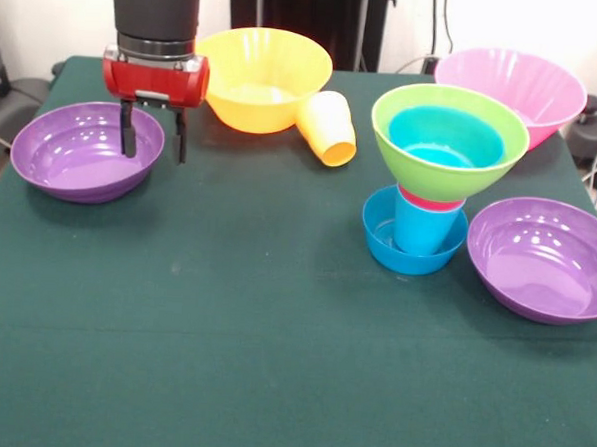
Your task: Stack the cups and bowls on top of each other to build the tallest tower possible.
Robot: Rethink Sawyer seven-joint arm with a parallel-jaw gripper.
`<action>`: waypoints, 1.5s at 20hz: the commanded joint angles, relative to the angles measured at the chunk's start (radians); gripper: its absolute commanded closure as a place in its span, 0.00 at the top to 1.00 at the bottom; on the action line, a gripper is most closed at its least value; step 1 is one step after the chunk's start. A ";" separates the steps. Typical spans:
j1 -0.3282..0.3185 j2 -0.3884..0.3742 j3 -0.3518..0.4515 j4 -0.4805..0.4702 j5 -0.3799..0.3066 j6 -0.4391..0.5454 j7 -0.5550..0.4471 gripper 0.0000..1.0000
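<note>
Tower (436, 181) right of centre: small blue bowl (380, 238) on the cloth at the bottom, blue cup (423, 230) upright inside it, rim of a red cup (430, 200) just showing above, then the green bowl (449, 141) on top with a second blue bowl (446, 136) nested inside.

Purple bowl (542, 258) just beside the tower's base at lower right, upright, apparently not touching. Pink bowl (510, 86) behind the tower at upper right, upright, partly hidden by the green bowl.

Orange bowl (263, 79) at upper centre, upright. Yellow cup (327, 127) on its side against that bowl's right flank, base toward the lower right.

Second purple bowl (87, 150) at left, upright, well apart from the tower.

Gripper (153, 141) at upper left, hanging from the red and black arm (154, 36), pointed down at a slight tilt over the right part of the left purple bowl. Fingers (129, 133) spread apart, nothing between them; one in front of the bowl's interior, the other just past its right rim. Contact with the rim impossible to judge.

Green cloth (253, 331) over the whole table.
</note>
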 commanded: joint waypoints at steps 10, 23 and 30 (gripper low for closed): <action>0.087 0.102 -0.073 -0.005 -0.055 -0.111 0.048 1.00; 0.092 0.092 -0.085 -0.021 -0.036 -0.085 0.027 1.00; 0.093 0.073 -0.093 -0.009 -0.036 -0.080 0.024 1.00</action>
